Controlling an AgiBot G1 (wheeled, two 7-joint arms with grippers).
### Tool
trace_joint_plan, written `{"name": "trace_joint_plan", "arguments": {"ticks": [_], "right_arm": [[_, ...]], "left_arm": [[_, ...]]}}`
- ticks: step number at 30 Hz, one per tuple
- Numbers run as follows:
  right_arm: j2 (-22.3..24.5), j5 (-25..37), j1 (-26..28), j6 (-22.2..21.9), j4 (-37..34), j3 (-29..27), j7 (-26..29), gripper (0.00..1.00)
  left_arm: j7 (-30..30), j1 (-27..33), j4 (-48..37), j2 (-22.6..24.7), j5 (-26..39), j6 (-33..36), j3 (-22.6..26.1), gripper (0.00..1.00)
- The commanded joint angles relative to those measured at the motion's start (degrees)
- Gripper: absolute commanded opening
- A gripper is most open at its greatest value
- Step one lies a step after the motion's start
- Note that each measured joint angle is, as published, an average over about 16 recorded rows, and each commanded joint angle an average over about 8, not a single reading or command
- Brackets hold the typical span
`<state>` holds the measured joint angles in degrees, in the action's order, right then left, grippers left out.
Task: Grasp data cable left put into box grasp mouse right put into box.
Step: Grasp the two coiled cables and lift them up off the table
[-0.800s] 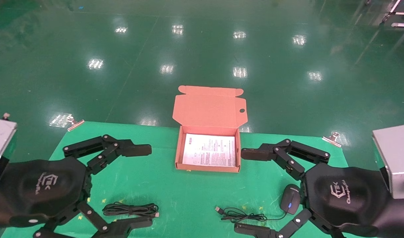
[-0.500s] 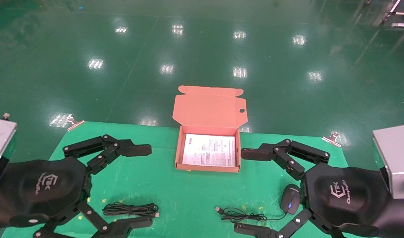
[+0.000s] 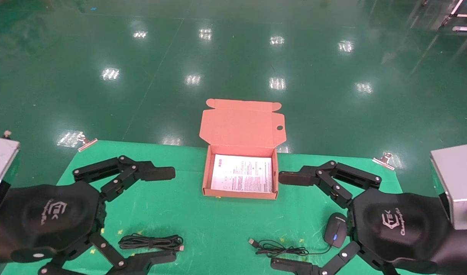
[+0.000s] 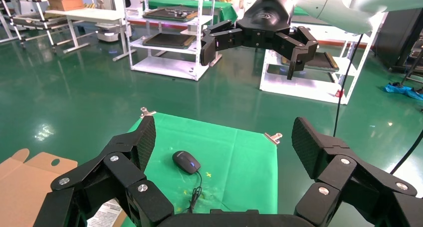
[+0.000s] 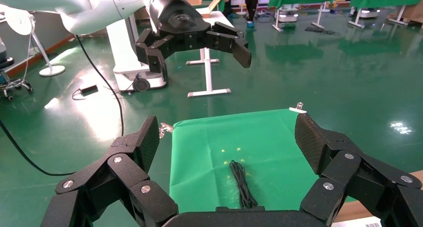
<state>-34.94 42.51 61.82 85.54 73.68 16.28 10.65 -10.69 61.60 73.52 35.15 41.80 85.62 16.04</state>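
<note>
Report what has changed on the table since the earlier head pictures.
Nothing visibly changed. The left gripper and right gripper hang open, the data cable and mouse lie on the green cloth, outside the box.

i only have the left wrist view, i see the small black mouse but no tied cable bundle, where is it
Observer: The thin black tied data cable lies on the green cloth near its front edge, below the open left gripper.
Operator: is the box open
Observer: Yes. The orange-brown cardboard box has its lid flap standing up, and a white printed sheet lies flat inside.
Operator: where does the mouse cord end
Observer: From the small black oval mouse the cord runs toward the middle. Its USB plug rests on the cloth, apart from the cable bundle.
</note>
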Motion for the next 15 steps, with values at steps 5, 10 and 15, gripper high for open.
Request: {"name": "trace_joint_plan", "arguments": {"ticks": [5,10,15], "right_arm": [[0.2,1.2,0.5,0.2,0.3,0.3,-0.4,1.00],[0.1,4.9,2.8,0.8,0.4,1.6,-1.1,1.00],[-0.7,9.9,6.3,2.1,0.3,3.7,-2.1,1.00]], "left_arm": [[0.3,0.1,0.2,0.2,0.1,0.1,0.0,1.00],[1.0,1.7,1.2,0.8,3.0,1.2,1.5,1.00],[1.5,5.2,1.8,2.0,8.7,2.8,4.6,1.00]]}}
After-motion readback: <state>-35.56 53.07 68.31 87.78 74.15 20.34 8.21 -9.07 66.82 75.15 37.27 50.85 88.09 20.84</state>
